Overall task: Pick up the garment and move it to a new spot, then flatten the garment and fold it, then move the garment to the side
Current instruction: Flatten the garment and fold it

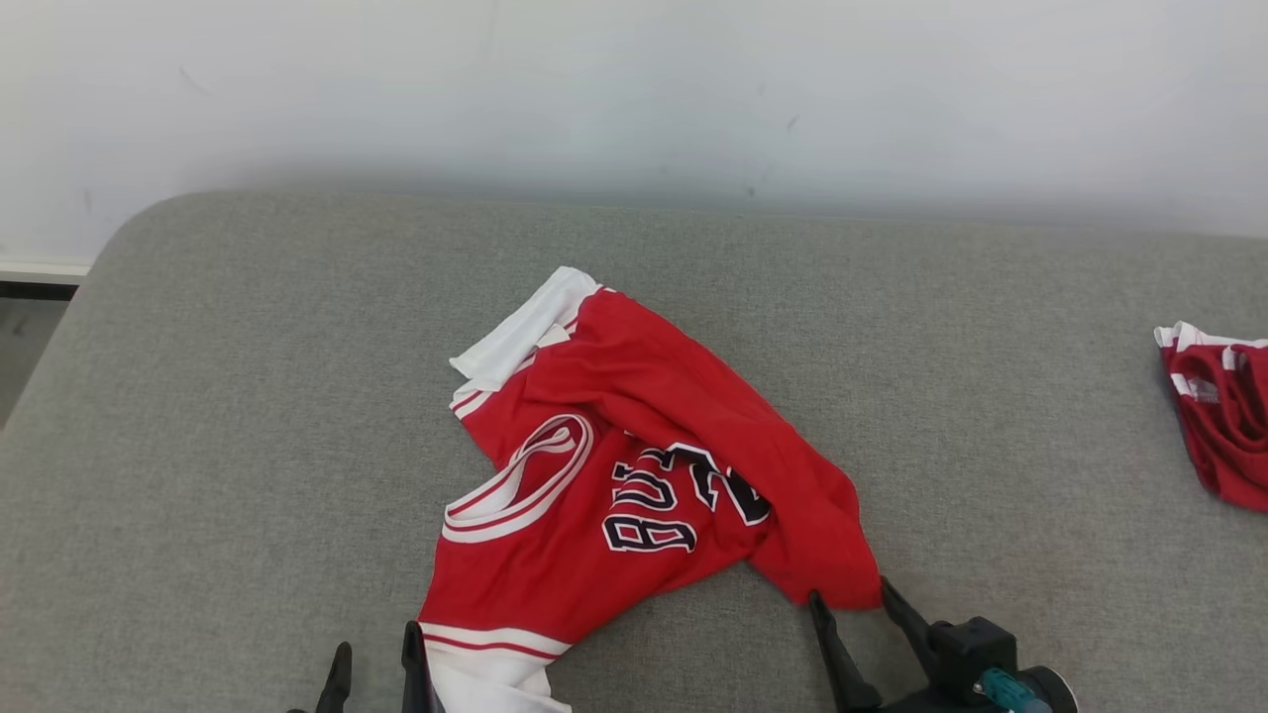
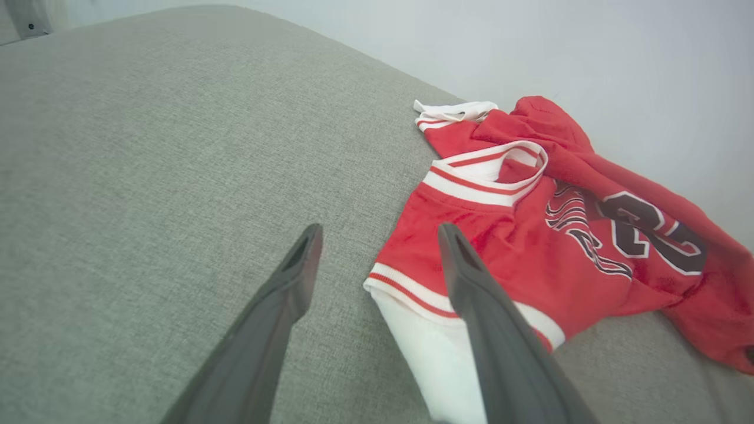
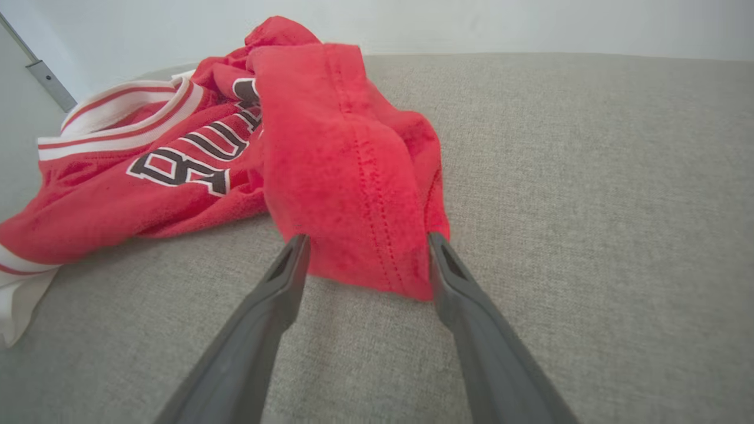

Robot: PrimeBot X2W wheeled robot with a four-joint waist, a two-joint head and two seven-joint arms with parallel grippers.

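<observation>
Garment (image 1: 594,495): red jersey, white sleeves. It lies crumpled near the middle of the grey cushion (image 1: 248,396), toward the cushion's near edge.
- One red panel is flopped over the chest, half covering the black lettering and number.
- The collar faces up. One white sleeve (image 1: 525,327) points to the cushion's far side, the other (image 1: 495,673) reaches its near edge.

Left gripper (image 1: 378,673): at the cushion's near edge, fingers spread and holding nothing. In the left wrist view one finger (image 2: 471,282) stands over the near sleeve's striped trim, the other over bare cushion.

Right gripper (image 1: 850,594): also at the near edge, fingers spread. The red hem corner (image 3: 359,235) lies between them, and neither finger is closed on the cloth.

Second garment (image 1: 1218,416): smaller, red with white trim, at the cushion's right edge, well apart from the jersey.

Progress (judgement):
- Pick-and-relocate: possibly done, since the jersey rests free. The frames cannot confirm it.
- Flattening: not achieved.
- Folding and moving aside: both outstanding.
- Grippers look staged at two near corners, probably to spread the cloth.
</observation>
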